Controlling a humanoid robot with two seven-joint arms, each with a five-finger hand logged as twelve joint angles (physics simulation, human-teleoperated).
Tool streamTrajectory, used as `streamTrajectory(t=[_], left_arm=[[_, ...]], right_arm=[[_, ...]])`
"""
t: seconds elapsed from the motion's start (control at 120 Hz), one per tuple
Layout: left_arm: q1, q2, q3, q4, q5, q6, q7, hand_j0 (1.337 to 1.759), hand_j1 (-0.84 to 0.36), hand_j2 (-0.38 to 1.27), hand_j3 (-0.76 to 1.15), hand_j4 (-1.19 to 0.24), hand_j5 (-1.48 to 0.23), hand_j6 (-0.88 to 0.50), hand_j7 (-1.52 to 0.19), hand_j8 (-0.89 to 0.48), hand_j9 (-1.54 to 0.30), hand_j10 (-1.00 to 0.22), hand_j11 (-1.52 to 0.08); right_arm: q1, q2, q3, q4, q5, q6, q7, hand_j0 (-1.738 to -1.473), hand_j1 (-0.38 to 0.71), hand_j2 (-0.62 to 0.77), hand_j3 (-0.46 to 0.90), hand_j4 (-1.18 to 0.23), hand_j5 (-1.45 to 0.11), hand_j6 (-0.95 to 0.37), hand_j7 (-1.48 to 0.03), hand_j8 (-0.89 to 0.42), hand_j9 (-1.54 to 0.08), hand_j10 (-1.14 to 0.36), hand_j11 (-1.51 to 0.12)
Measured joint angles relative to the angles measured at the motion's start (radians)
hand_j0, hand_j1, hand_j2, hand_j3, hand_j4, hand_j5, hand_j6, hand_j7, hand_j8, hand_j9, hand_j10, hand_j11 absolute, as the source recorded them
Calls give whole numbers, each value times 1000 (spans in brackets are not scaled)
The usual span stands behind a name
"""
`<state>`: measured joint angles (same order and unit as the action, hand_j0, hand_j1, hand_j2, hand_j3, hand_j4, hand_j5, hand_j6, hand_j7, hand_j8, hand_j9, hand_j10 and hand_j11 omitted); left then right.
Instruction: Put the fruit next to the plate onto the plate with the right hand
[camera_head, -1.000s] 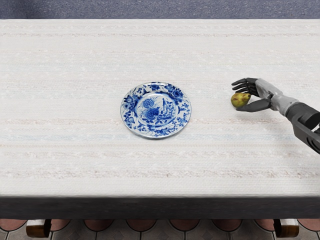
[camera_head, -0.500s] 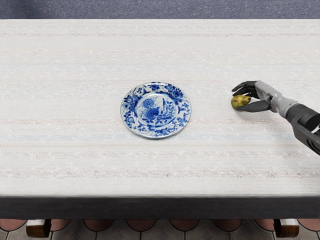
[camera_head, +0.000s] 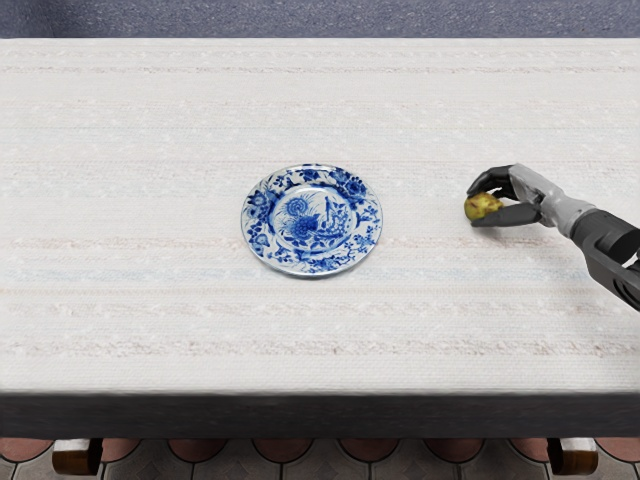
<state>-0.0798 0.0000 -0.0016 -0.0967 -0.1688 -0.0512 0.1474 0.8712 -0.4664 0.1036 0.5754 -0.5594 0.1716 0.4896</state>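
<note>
**Firm the grip before lifting**

The fruit (camera_head: 481, 207), small and yellow-green, sits on the table (camera_head: 150, 150) well to the right of the plate (camera_head: 312, 219), with bare cloth between them. The right hand (camera_head: 510, 194) reaches in from the right edge and is pinching the fruit: the fingers (camera_head: 487, 181) curl over its top and far side, and the thumb (camera_head: 497, 219) lies low along its near side. The plate has nothing on it. The left arm does not show.

The step in hand looks like securing the grasp, with the carry yet to come. From this angle I cannot tell whether the fruit is off the table or resting on it, so the hold should be treated as unproven.

To do it well, press thumb and fingers in from opposite sides through the middle of the fruit. It is round and likely to squirt out leftward if squeezed off-centre. Lift straight up first, only enough to clear the table and later the raised rim of the plate. Then travel left at a steady pace and stop over the painted centre. Lower until the fruit touches before loosening the hand, since a round fruit let go from height may roll off the shallow plate.
</note>
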Motion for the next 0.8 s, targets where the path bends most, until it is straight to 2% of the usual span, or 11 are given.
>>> streamTrajectory(t=[0.225,0.258,0.525,0.583,0.65,0.658,0.8], left_arm=[[0,0,0,0,0,0,0,1658,325,4,0,-21,-26,-21,-26,-21,-26,-21,-26],[0,0,0,0,0,0,0,1658,325,4,0,-21,-26,-21,-26,-21,-26,-21,-26],[0,0,0,0,0,0,0,1658,325,4,0,-21,-26,-21,-26,-21,-26,-21,-26],[0,0,0,0,0,0,0,1658,325,4,0,-21,-26,-21,-26,-21,-26,-21,-26],[0,0,0,0,0,0,0,1658,325,4,0,-21,-26,-21,-26,-21,-26,-21,-26],[0,0,0,0,0,0,0,1658,325,4,0,-21,-26,-21,-26,-21,-26,-21,-26],[0,0,0,0,0,0,0,1658,325,4,0,-21,-27,-21,-26,-21,-26,-21,-26]], right_arm=[[21,-2,-7,3,-6,25,-2,-1655,282,121,0,-724,-976,-549,-954,-270,-959,-411,-952],[26,-2,-6,4,-5,35,-1,-1655,269,66,1,-718,-990,-554,-956,-270,-970,-400,-961],[73,1,6,10,4,127,0,-1652,318,121,0,-675,-1078,-541,-964,-213,-1037,-318,-1008],[85,5,7,11,5,149,0,-1651,313,132,-1,-678,-1075,-571,-965,-246,-1035,-318,-997],[102,18,8,11,6,176,-2,-1649,259,117,0,-691,-1055,-620,-965,-305,-1026,-376,-983],[104,19,8,12,5,179,-2,-1648,233,79,0,-692,-1053,-619,-965,-307,-1024,-382,-981],[138,44,9,16,15,240,-2,-1650,229,98,1,-699,-1043,-654,-966,-340,-1029,-391,-996]])
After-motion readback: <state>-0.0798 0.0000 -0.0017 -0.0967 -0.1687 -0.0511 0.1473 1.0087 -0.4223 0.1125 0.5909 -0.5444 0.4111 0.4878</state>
